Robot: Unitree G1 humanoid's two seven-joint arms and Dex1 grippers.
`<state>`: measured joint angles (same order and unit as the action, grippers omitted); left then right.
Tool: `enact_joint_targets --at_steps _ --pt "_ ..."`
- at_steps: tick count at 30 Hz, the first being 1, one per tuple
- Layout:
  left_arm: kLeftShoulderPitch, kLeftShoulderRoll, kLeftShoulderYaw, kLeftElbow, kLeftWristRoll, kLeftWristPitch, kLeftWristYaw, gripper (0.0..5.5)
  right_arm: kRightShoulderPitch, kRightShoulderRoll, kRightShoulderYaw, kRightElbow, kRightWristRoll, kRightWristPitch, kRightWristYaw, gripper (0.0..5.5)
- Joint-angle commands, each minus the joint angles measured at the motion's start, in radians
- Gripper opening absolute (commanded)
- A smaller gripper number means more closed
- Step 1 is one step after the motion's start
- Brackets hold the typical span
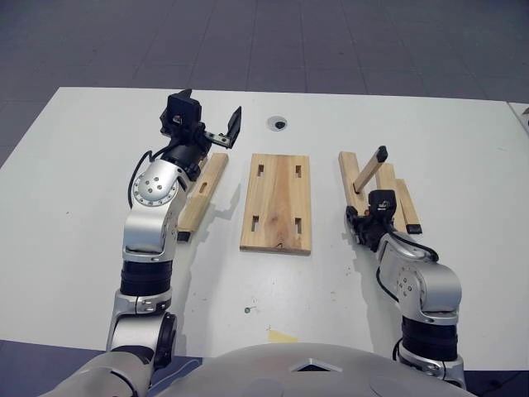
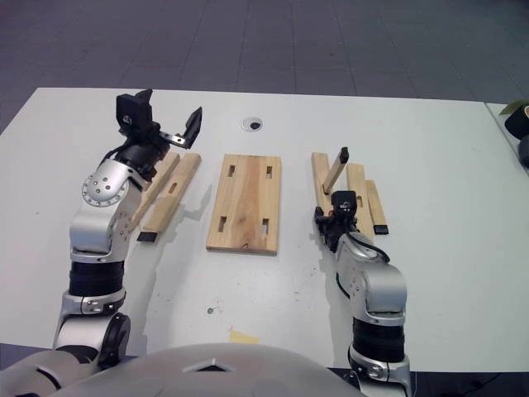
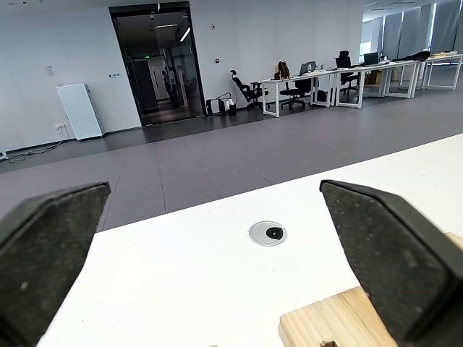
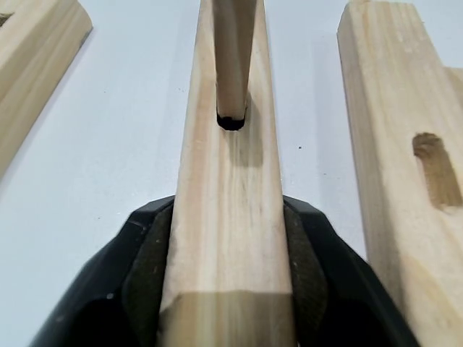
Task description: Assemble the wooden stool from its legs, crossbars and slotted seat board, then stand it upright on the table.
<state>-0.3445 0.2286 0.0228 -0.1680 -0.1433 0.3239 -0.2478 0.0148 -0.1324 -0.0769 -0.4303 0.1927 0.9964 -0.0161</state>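
Table: we see a white table (image 1: 83, 165) with a round socket (image 1: 278, 123) set into it near the far edge, beyond the wood.
Left gripper: our left gripper (image 1: 211, 122) hangs raised over the far end of the left-hand wood, its two pads (image 3: 394, 260) spread wide with nothing between them.
Left legs: two legs (image 2: 165, 192) lie flat side by side on the left of the table, running near to far, partly under our left arm.
Seat board: the seat board (image 1: 277, 203) lies flat in the middle of the table, its four slots facing up, apart from the wood on either side.
Right legs: two legs and a shorter crossbar lie close together on the right; the two rightmost pieces (image 1: 397, 194) lie loose.
Rod: a rod (image 1: 369, 169) sits plugged into a hole in the leftmost of these and tilts up and away to the right.
Right gripper: our right gripper (image 4: 228, 246) is pressed onto the near end of that plugged leg (image 4: 228, 166), pinching it from both sides low on the table.
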Motion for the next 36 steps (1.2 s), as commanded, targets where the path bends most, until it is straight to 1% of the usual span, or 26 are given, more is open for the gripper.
enact_joint_targets --at_steps 1,3,5,8,11,14,19,24,30,32,35,36 --pt "-0.034 -0.009 0.028 -0.007 -0.025 0.019 0.010 5.40 -0.036 -0.011 0.004 0.022 -0.028 -0.193 0.029 2.05" --pt "-0.067 -0.019 0.067 -0.012 -0.069 0.048 0.019 5.40 -0.064 -0.049 0.036 0.039 -0.086 -0.414 0.062 2.05" --pt "-0.121 -0.042 0.139 -0.023 -0.182 0.126 0.028 5.40 -0.095 -0.098 0.076 0.063 -0.151 -0.656 0.111 2.05" --pt "-0.203 -0.086 0.272 -0.052 -0.532 0.322 0.035 5.40 -0.122 -0.138 0.139 0.081 -0.177 -0.895 0.219 2.05" --pt "-0.220 -0.092 0.330 -0.063 -0.831 0.463 0.032 5.40 -0.122 -0.149 0.190 0.093 -0.186 -1.023 0.285 2.05" --pt "-0.203 -0.117 0.331 -0.088 -1.033 0.524 0.090 5.40 -0.121 -0.143 0.220 0.110 -0.211 -1.101 0.302 2.05" --pt "-0.181 -0.150 0.323 -0.104 -1.287 0.550 0.220 5.40 -0.133 -0.122 0.265 0.144 -0.213 -1.172 0.342 2.05" --pt "-0.177 -0.120 0.285 -0.104 -1.369 0.548 0.287 5.40 -0.149 -0.108 0.301 0.159 -0.214 -1.201 0.370 2.05" --pt "-0.182 -0.080 0.269 -0.114 -1.371 0.522 0.278 4.44 -0.150 -0.100 0.303 0.165 -0.215 -1.211 0.373 2.05" --pt "-0.181 -0.070 0.261 -0.113 -1.371 0.518 0.272 4.01 -0.150 -0.100 0.301 0.164 -0.215 -1.210 0.373 2.05" --pt "-0.175 -0.060 0.242 -0.116 -1.363 0.516 0.259 3.64 -0.149 -0.098 0.301 0.159 -0.216 -1.207 0.372 2.05" --pt "-0.173 -0.058 0.237 -0.117 -1.362 0.514 0.257 3.43 -0.149 -0.097 0.301 0.157 -0.217 -1.205 0.372 2.05"
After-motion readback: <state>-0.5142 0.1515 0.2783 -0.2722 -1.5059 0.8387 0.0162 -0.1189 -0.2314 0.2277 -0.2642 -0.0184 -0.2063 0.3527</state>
